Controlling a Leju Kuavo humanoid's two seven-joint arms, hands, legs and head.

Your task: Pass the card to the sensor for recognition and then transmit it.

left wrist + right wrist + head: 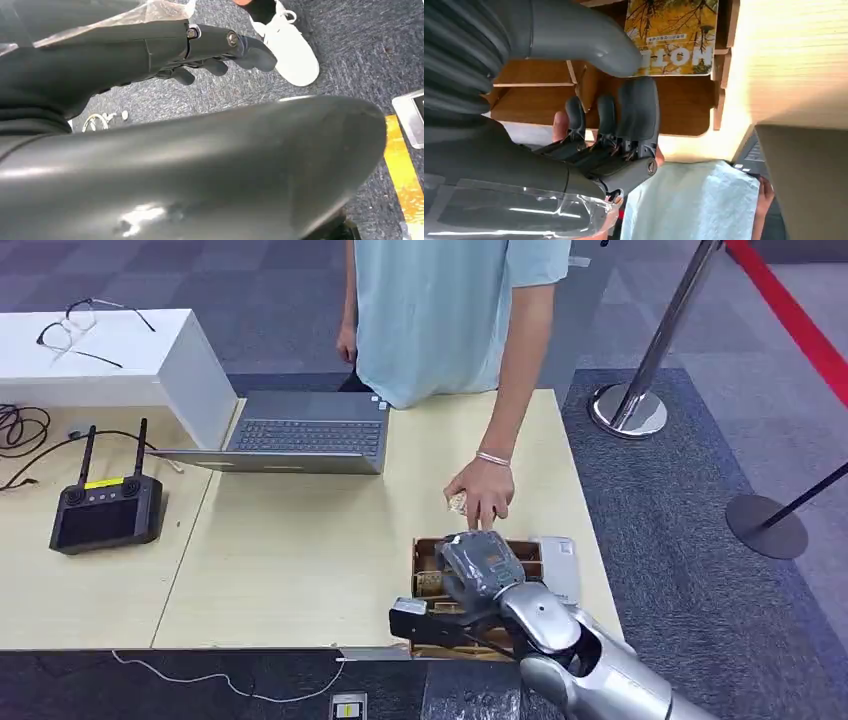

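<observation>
A yellow card (pixel 671 37) with printed letters lies in a compartment of the wooden holder (pixel 684 107), which stands at the table's front right (pixel 425 550). My right hand (pixel 480 565) hovers over the holder, its fingers (pixel 639 107) curled and its thumb close by the card's edge, holding nothing. A flat white sensor (pixel 560 558) lies against the holder's right side. A person's hand (pixel 482 490) reaches down to the holder's far edge. My left hand (pixel 215 50) hangs over the carpet with nothing in it, fingers loosely bent.
An open laptop (pixel 300 435) sits at the table's far middle, with a black remote controller (pixel 105 510) on the left. A white box (pixel 100 355) carries glasses (pixel 85 325). Stanchion bases (pixel 628 410) stand on the carpet to the right. The person stands across the table.
</observation>
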